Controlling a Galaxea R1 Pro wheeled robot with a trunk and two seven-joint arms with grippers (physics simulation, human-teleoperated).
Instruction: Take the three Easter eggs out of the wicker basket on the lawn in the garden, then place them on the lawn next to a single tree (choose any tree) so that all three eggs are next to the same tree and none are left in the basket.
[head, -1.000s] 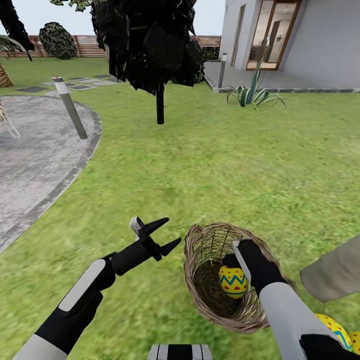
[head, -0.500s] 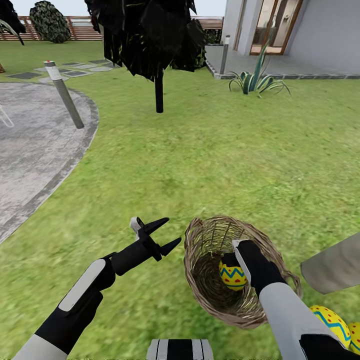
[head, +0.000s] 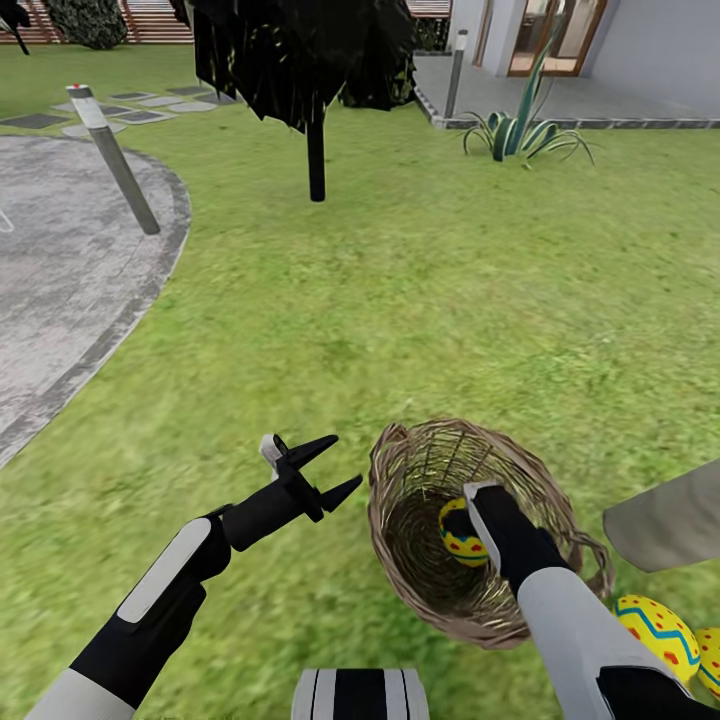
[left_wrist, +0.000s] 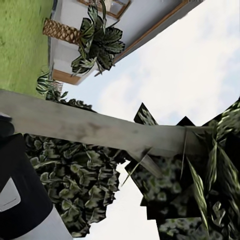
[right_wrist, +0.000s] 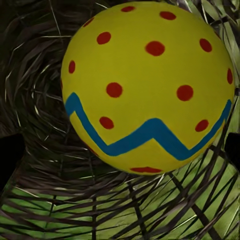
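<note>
— Where does the last egg sit from your claw?

— My right gripper (head: 472, 520) is down inside the wicker basket (head: 400, 480), and the egg (head: 458, 532) lies dead ahead of it, touching or nearly so. In the wrist camera the egg (right_wrist: 147, 85) looms between my dark finger edges. I judge the jaws are parted around it, but I cannot tell whether they have closed on it; the head camera hides the tips behind my own wrist.

— Its long axis?

— Hard to call. It looks near round from here, zigzag band running crosswise.

— And the other arm?

— My left gripper (head: 310, 470) hangs at nine o'clock of the basket, prongs spread, holding nothing, farther from the egg than the right one.

— Surfaces?

— Egg smooth, glossy yellow with red dots and a blue-green band; the basket is open brown twig weave, standing upright, grass showing through. Two more eggs (head: 655, 635) lie on the lawn (head: 400, 300) at four o'clock of the basket, beside the pale trunk (head: 665, 520).
</note>
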